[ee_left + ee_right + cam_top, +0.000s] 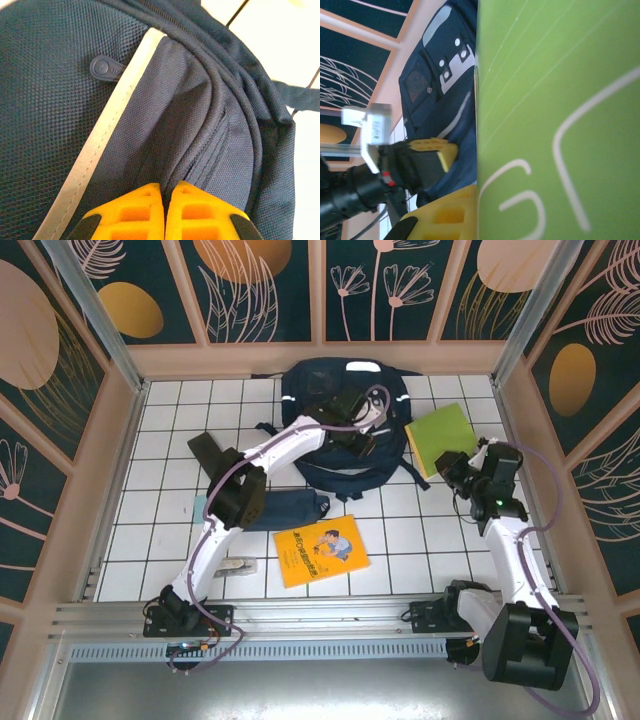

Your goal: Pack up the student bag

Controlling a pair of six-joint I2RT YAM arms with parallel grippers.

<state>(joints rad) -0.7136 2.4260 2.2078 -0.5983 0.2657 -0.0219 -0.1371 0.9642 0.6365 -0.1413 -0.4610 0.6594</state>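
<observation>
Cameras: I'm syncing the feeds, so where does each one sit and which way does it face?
Top external: above and behind the bases, looking down on the tiled table; left arm and right arm show.
Left wrist: close above the student bag; left claw at the bottom edge.
Right wrist: facing sideways past the green book toward the bag; one yellow finger of the right claw shows.
Shared: all three see the student bag.

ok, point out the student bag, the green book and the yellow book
student bag point(350, 480): top external view, near-side front panel.
green book point(441, 438): top external view, centre of cover.
yellow book point(320, 551): top external view, centre of cover.
</observation>
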